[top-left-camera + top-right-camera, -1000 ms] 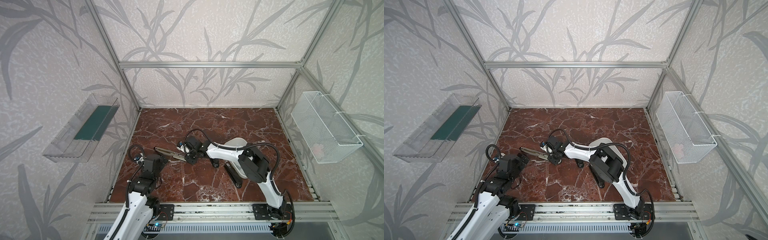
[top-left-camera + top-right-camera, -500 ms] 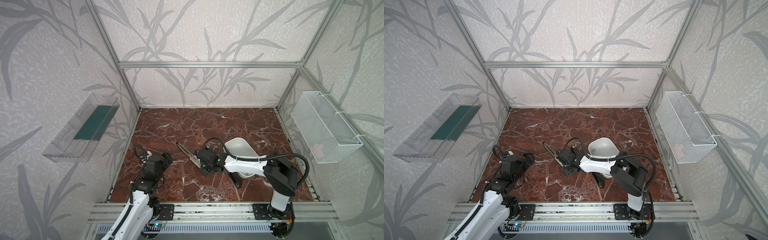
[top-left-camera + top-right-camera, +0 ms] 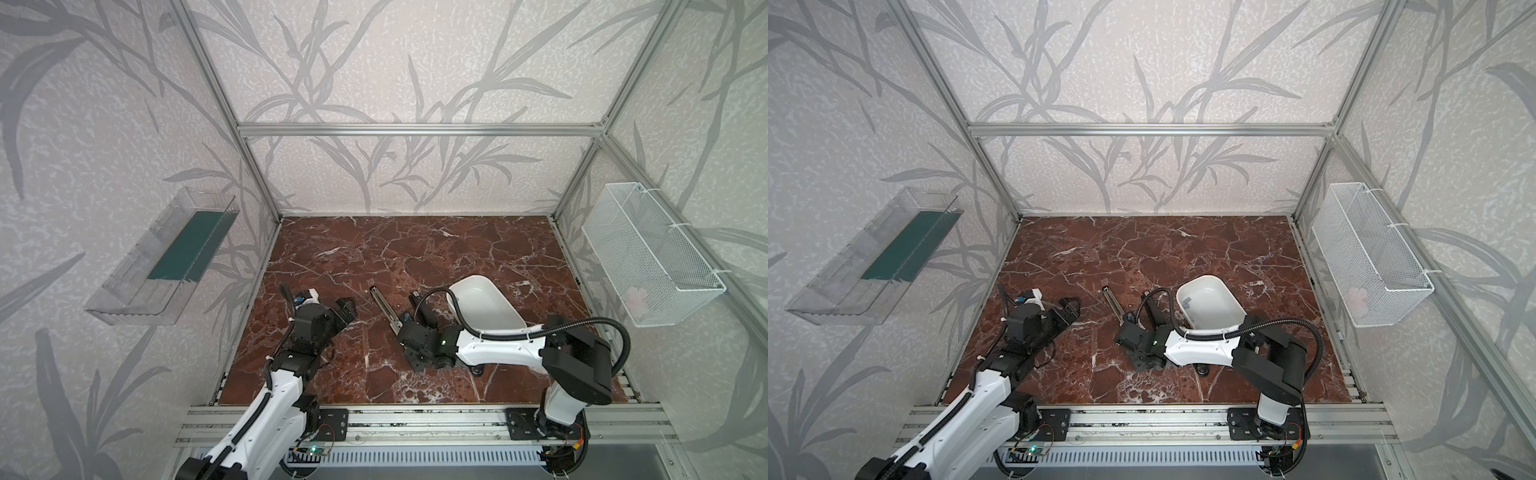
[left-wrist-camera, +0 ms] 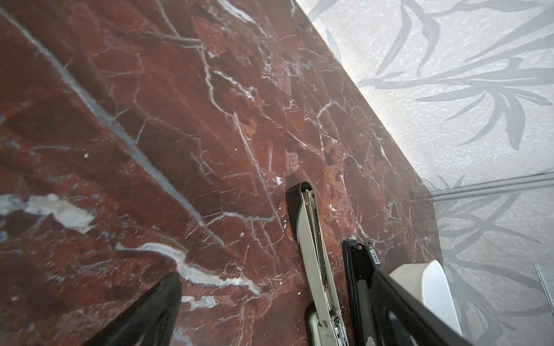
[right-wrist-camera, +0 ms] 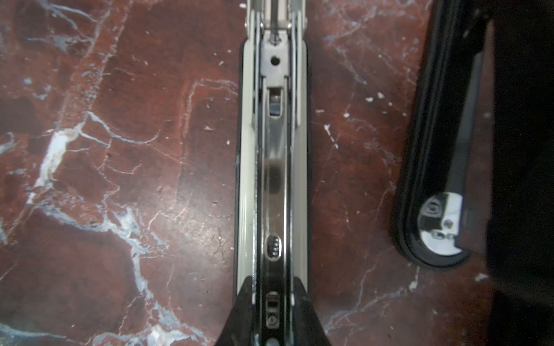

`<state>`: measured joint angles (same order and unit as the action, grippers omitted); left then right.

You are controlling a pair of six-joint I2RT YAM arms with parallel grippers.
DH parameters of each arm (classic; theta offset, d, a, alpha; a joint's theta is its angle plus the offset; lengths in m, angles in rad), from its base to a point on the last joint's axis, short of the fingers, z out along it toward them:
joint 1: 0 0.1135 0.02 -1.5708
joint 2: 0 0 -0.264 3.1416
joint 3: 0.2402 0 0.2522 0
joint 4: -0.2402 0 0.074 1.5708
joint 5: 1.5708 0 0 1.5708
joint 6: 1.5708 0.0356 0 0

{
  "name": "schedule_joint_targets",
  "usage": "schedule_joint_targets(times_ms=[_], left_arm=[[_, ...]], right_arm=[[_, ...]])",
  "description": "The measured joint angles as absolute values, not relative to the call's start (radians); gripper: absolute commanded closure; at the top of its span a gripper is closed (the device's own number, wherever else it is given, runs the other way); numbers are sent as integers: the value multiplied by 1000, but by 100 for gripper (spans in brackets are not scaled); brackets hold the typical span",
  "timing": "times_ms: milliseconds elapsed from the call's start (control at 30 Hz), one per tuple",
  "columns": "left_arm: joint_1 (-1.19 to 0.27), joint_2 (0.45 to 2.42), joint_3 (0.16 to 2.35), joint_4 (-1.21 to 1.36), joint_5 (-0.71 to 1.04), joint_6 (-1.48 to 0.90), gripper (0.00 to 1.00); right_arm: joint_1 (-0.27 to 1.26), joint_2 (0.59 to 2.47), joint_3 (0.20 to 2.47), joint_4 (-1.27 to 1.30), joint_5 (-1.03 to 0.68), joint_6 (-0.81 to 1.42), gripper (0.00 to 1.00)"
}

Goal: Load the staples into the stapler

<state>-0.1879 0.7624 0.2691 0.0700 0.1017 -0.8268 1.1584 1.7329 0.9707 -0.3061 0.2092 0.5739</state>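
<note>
The right claw (image 5: 272, 302) is pinched on the opened stapler (image 5: 273, 167) lying on the bench (image 3: 332, 257); the left claw (image 3: 347, 309) gapes wide, empty. The staples (image 3: 1186, 300) look to be the grey flecks in the white dish (image 3: 1208, 283), too small to be sure: light, brittle strips, best pinched across their long sides. Only the right wrist view shows that grip plainly.

Pale walls (image 3: 374, 62) with grey leaf-print wallpaper, aluminium frame (image 3: 415, 129), red-brown white-veined marble surface (image 3: 415, 249), clear plastic bin (image 3: 137, 299) with dark green liner (image 3: 187, 245) on left wall, white wire-mesh basket (image 3: 648, 266) on right wall, even light.
</note>
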Motion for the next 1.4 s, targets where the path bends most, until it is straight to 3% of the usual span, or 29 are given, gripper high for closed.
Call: schedule_joint_targets(times_ms=[133,233,500,700,1000,1400], left_arm=[[-188,767,271,157,63,-741,1],[-188,818,311,191,36,-673,1],[-188,1010,585,270,50,-520,1],[-187,1110,708,306,133,-444,1],[-187,1142,658,334,228,-337,1],[-188,1271,705,456,359,-310,1]], right_arm=[[1158,1695,958,-318,221,590,52],[1158,1617,961,-342,234,570,49],[1081,1374,1050,-441,283,476,49],[782,1218,1050,-524,280,438,54],[574,1288,1011,-625,206,413,57],[536,1453,936,-664,132,398,63]])
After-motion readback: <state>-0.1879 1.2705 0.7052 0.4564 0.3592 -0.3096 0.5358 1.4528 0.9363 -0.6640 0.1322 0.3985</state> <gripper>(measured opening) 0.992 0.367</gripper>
